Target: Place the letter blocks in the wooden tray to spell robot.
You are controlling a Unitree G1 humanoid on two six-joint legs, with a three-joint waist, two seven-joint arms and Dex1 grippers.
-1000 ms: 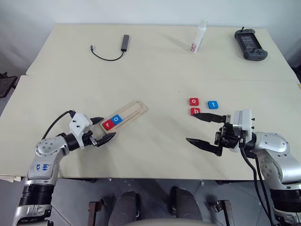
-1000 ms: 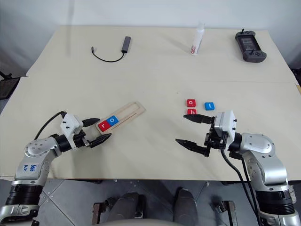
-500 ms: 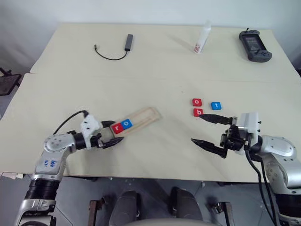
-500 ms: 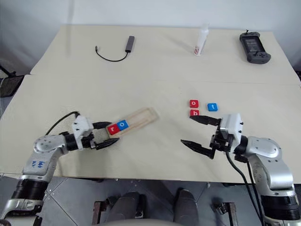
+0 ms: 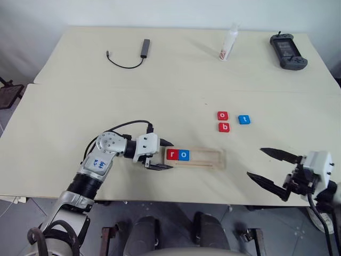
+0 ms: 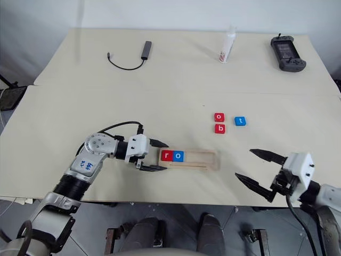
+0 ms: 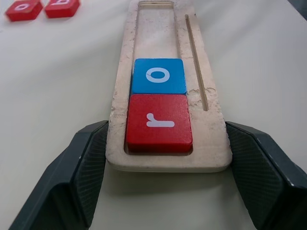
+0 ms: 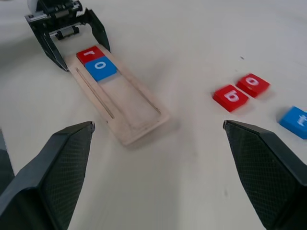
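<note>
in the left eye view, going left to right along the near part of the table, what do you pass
left pincer → red r → blue o → bare end of the tray → red o and red b → blue t → right pincer

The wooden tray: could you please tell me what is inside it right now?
The wooden tray holds a red r tile and a blue o tile at its left end; the remaining groove is bare. Nothing covers it.

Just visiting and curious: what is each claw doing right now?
Left gripper: fingers around the wooden tray's end, gripping it.
Right gripper: open, empty.
</note>
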